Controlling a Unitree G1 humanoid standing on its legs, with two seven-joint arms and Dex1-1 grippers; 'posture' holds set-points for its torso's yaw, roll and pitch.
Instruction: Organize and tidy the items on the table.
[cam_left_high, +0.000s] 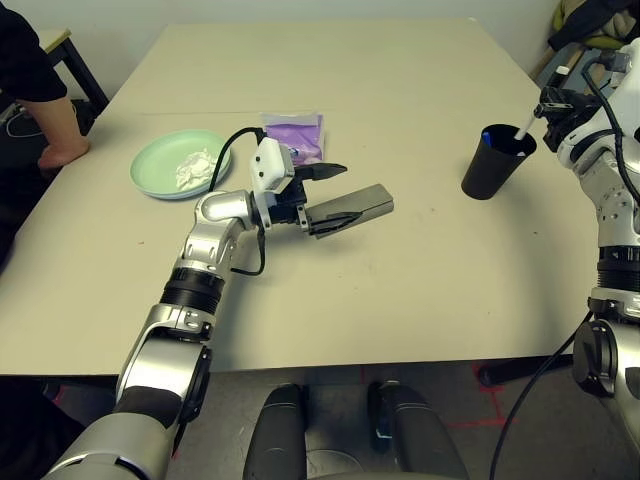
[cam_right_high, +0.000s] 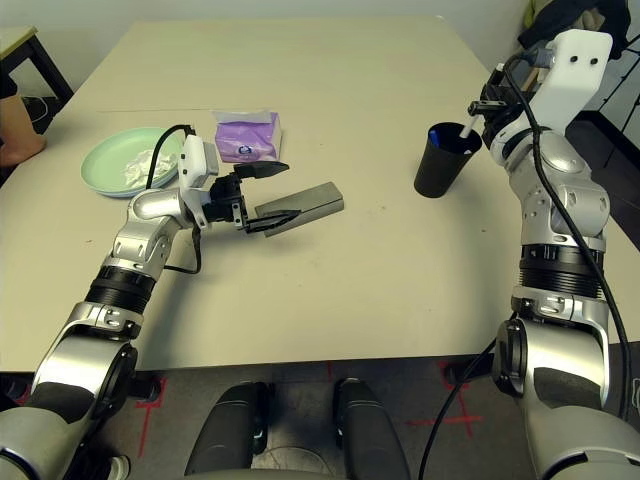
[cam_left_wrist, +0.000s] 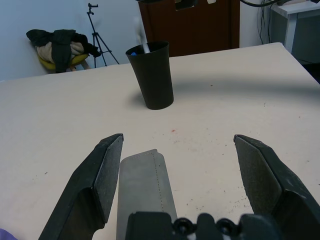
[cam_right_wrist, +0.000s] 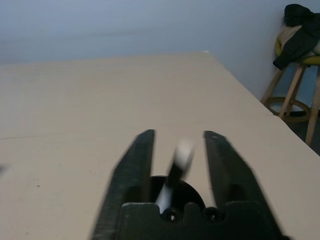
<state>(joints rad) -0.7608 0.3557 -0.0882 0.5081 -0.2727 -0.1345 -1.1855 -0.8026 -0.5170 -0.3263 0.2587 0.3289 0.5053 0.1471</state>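
Judging from how things lie, the tidying is partly done. Nearest, the left gripper (cam_left_high: 330, 195) hangs level well above the smooth beige rectangular table (cam_left_high: 400, 300) with its two black fingers spread wide, one to each side of the grey oblong glasses case (cam_left_high: 352, 209); in the left wrist view the case lies between the fingers, closer to one, and nothing is clamped. The case reads as a stiff, matte, fabric-covered shell with a stitched seam along one edge, so it should take a firm squeeze without yielding. It lies loose in the middle of the table and appears still to be put away.

Beyond it sits the purple tissue pack (cam_left_high: 293, 135), soft, glossy and crinkled, also unsorted. To its left rests the pale green round plate (cam_left_high: 160, 160), smooth and shallow-rimmed, with a crumpled white tissue (cam_left_high: 196, 168) lying in it; that pairing looks settled.

Farther to the right stands the tapered black plastic cup (cam_left_high: 497, 162), upright, with a slim white marker (cam_left_high: 522, 130) leaning out of its mouth. The right gripper (cam_right_high: 487, 103) hovers just above the rim, its fingers parted either side of the marker and not pinching it, so the marker appears delivered
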